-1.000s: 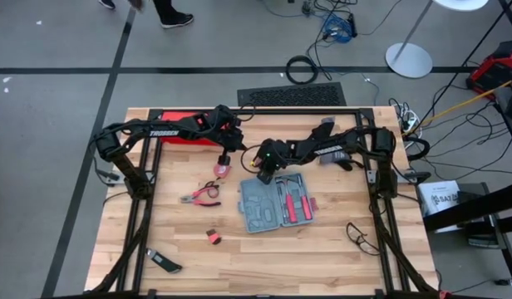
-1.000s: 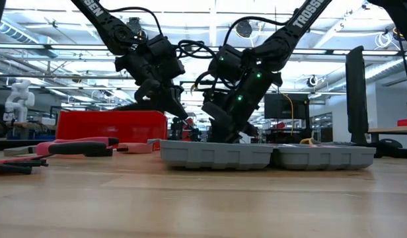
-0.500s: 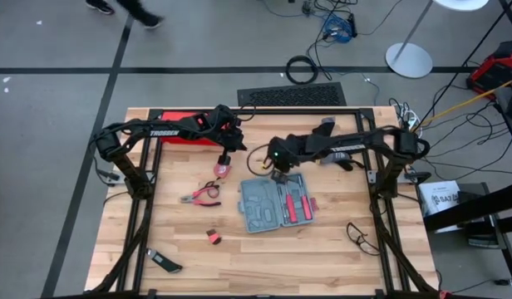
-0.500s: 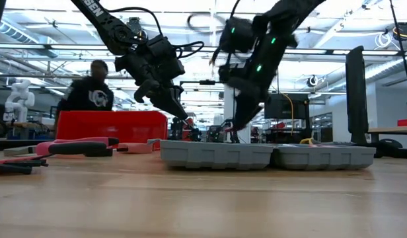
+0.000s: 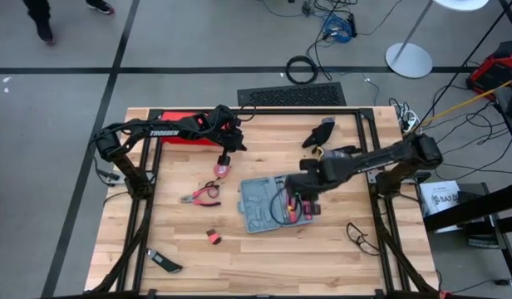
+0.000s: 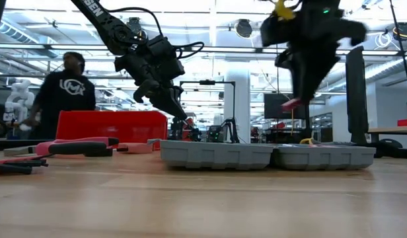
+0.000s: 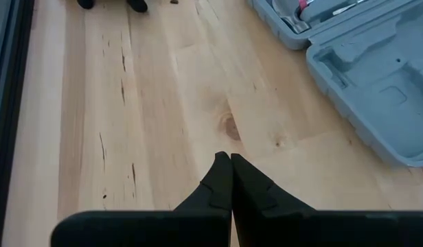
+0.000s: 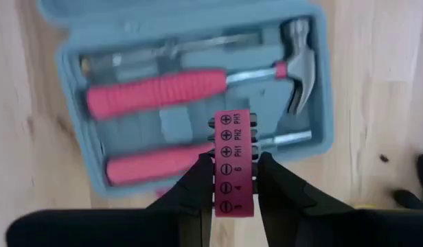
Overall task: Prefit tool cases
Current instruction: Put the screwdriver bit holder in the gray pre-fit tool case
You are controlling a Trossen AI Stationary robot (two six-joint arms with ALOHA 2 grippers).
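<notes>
The blue-grey tool case (image 5: 268, 203) lies open and flat on the table, also showing in the low view (image 6: 266, 155). One half holds a pink-handled hammer (image 8: 198, 86) and a screwdriver (image 8: 150, 168); the other half (image 7: 376, 82) shows bare grey recesses. My right gripper (image 8: 234, 159) hangs above the tool-filled half, shut on a pink bit-holder strip (image 8: 233, 147). My left gripper (image 7: 230, 161) is shut on nothing, above bare wood to the far left of the case (image 5: 224, 159). My right gripper pinches the pink bit-holder strip by its two long edges (image 8: 217, 180) between its two fingers, on the half nearer the wrist. The fingers point down from above and run along the strip. In the low view the strip (image 6: 291, 103) hangs well clear above the case.
Pink-handled pliers (image 5: 199, 198) and a small pink object (image 5: 219, 169) lie left of the case. A red box (image 5: 185, 134) stands at the far edge. Also on the table are a small red piece (image 5: 213, 237), a black knife (image 5: 164, 263), a black glove (image 5: 322, 133) and glasses (image 5: 361, 237). A person (image 6: 65, 92) is behind the table.
My right gripper has risen from the case's far edge and gone toward the table's right and near side. It has turned to point more steeply down and now hangs over the tool-filled half. A person has walked behind the table.
</notes>
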